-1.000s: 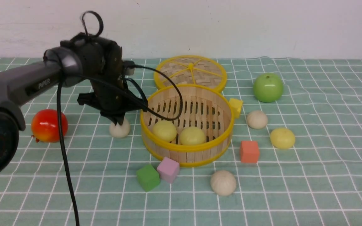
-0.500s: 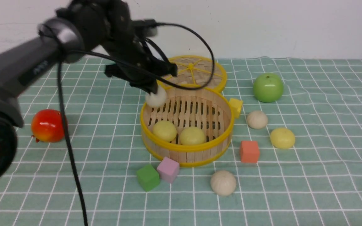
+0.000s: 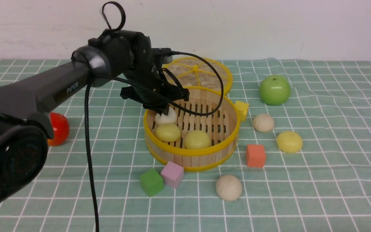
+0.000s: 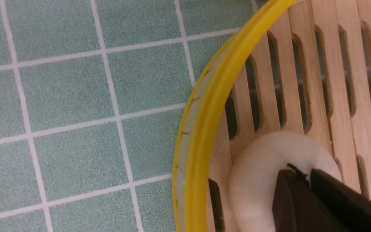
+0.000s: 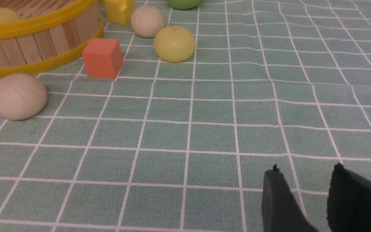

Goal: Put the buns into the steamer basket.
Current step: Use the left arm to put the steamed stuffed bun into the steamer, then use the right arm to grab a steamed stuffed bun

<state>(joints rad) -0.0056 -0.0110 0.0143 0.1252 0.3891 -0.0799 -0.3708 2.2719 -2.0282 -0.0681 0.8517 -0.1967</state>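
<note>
My left gripper (image 3: pixel 163 112) is shut on an off-white bun (image 3: pixel 166 118) and holds it low inside the steamer basket (image 3: pixel 192 151), by its left wall. In the left wrist view the fingertips (image 4: pixel 288 183) pinch the bun (image 4: pixel 259 180) just inside the basket's yellow rim (image 4: pixel 204 129). Two pale yellow buns (image 3: pixel 168 132) (image 3: pixel 197 139) lie in the basket. Outside it lie a beige bun (image 3: pixel 263 122), a yellow bun (image 3: pixel 289 141) and a beige bun (image 3: pixel 228 187). My right gripper (image 5: pixel 306 169) is open and empty above the cloth, out of the front view.
The flat woven lid (image 3: pixel 195 72) lies behind the basket. A green apple (image 3: pixel 274 90) sits at the right and a red apple (image 3: pixel 58 129) at the left. Yellow (image 3: pixel 242 109), orange (image 3: pixel 255 155), green (image 3: pixel 151 182) and pink (image 3: pixel 172 174) cubes lie around the basket.
My left gripper took the off-white bun from the cloth left of the basket, lifted it over the rim, and has now lowered it inside the basket.
</note>
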